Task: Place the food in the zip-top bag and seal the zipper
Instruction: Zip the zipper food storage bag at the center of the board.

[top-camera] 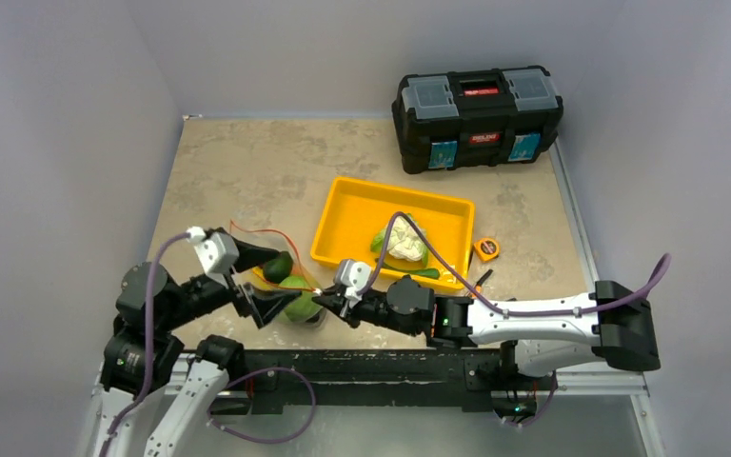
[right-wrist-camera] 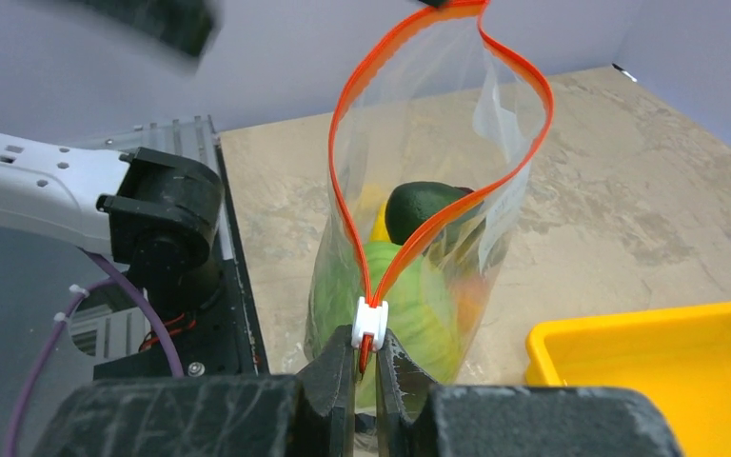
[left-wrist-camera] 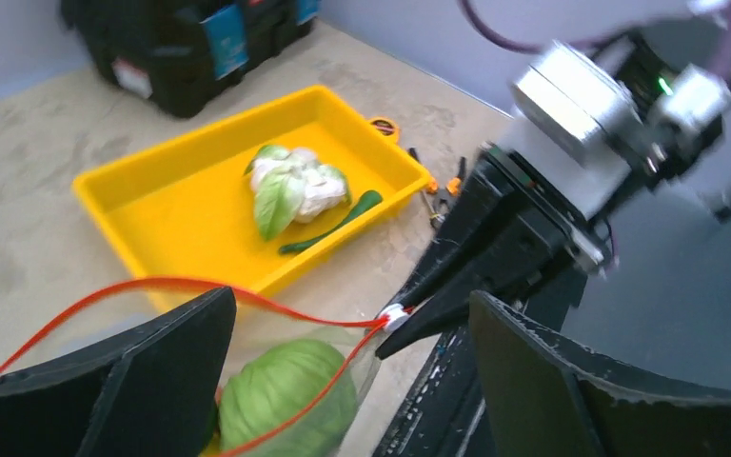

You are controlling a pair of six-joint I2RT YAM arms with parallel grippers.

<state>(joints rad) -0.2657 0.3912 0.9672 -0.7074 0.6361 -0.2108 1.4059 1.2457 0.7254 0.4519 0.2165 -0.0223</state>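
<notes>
1 bag (right-wrist-camera: 438, 190) is stood at the near edge of the table (top-camera: 247, 162), mouth open.
The zipper (right-wrist-camera: 343, 143) is pinched at its 1 white slider (right-wrist-camera: 370, 322) by the right gripper (right-wrist-camera: 369, 367); the left gripper (left-wrist-camera: 349, 314) is spread wide beside the mouth. 1 cabbage (right-wrist-camera: 409, 305) and 1 avocado (right-wrist-camera: 428, 205) are seen inside; 1 cauliflower (top-camera: 405, 243) and 1 thin green piece (left-wrist-camera: 338, 221) are seen in the 1 tray (top-camera: 343, 224).

In your left wrist view, the black plastic toolbox (left-wrist-camera: 181, 48) is cut off by the top edge, and the round green toy cabbage (left-wrist-camera: 281, 390) runs off the bottom. In your right wrist view, the yellow rectangular tray (right-wrist-camera: 647, 381) is cropped at lower right; a dark shape (right-wrist-camera: 152, 14) at upper left is too blurred to name.
</notes>
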